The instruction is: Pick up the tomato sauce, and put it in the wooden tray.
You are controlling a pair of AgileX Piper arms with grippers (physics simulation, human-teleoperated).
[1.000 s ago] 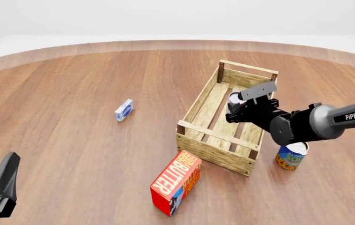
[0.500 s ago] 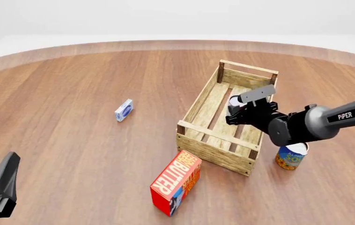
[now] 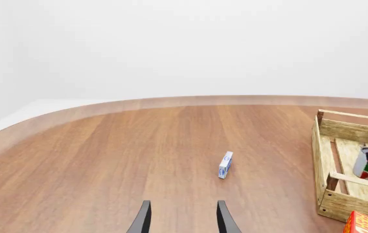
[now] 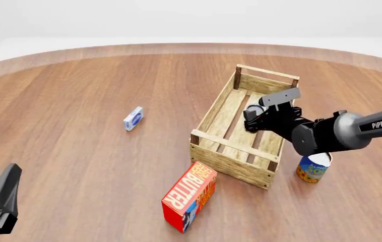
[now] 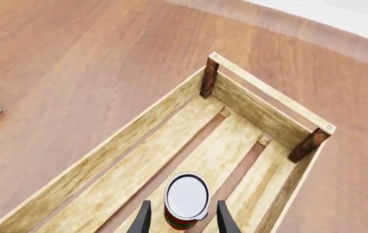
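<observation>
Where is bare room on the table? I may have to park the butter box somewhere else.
The widest free patch is the table left of the small blue carton. It is crowded on the right: wooden tray, butter box, blue-and-orange can, right gripper around the tomato sauce.

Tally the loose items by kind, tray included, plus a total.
Cans: 2, the tomato sauce in the wooden tray, the blue-and-orange can outside it
Boxes: 2, the red butter box, the small blue-and-white box
Trays: 1, the wooden tray
Total: 5
</observation>
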